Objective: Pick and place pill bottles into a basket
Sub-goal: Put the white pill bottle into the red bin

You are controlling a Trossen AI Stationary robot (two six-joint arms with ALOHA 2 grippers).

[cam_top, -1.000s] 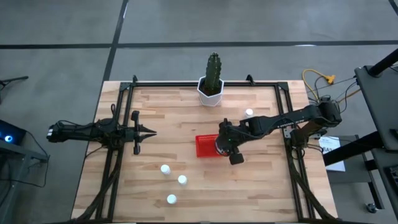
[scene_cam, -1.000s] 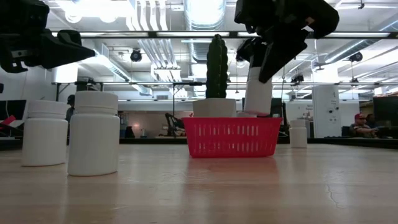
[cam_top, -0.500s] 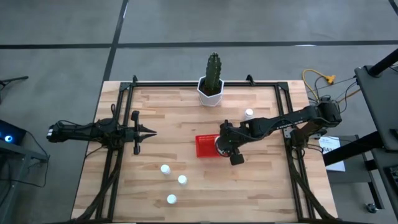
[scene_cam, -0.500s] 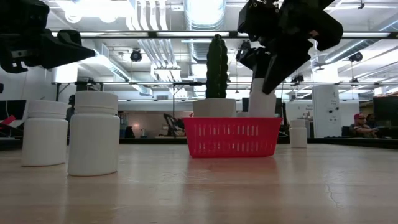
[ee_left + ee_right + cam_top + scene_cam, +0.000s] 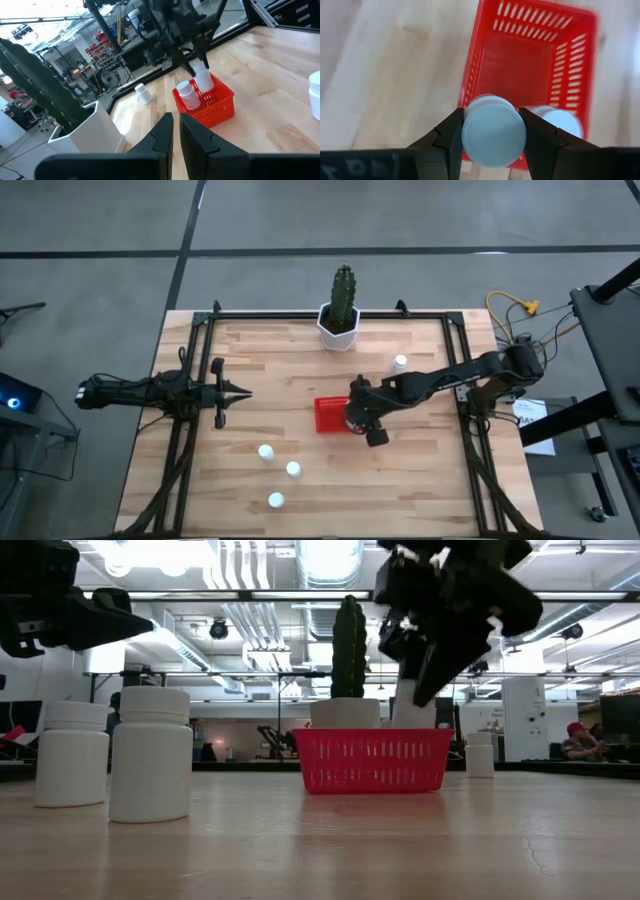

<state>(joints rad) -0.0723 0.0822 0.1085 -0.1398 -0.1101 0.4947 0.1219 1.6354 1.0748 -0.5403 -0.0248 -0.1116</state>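
The red basket [image 5: 332,415] stands mid-table and also shows in the low view [image 5: 372,760]. One white pill bottle [image 5: 187,95] stands inside it. My right gripper [image 5: 354,416] is over the basket's right end, shut on a second bottle [image 5: 494,131] whose lower part is inside the basket [image 5: 202,81]. Three bottles [image 5: 265,451] [image 5: 293,469] [image 5: 275,500] stand on their bases near the front edge. Another bottle [image 5: 400,363] stands right of the cactus pot. My left gripper [image 5: 236,391] hovers shut and empty at the table's left. My right gripper pinches the bottle's upper sides at the cap [image 5: 470,132] between its two fingers [image 5: 451,137], one on each side. The fingers come from above, slanting down. The bottle stands nearly upright, its lower part behind the basket's wall [image 5: 412,708]; whether it rests on the floor is hidden.
A white faceted pot with a green cactus [image 5: 340,320] stands at the far edge. Black rails [image 5: 190,430] run along the table's left and right sides. Bare wood lies between the basket and the front bottles.
My right gripper has gone down with the bottle. The bottle, which stood high above the basket's rim, now sits lower, with its bottom part inside the basket.
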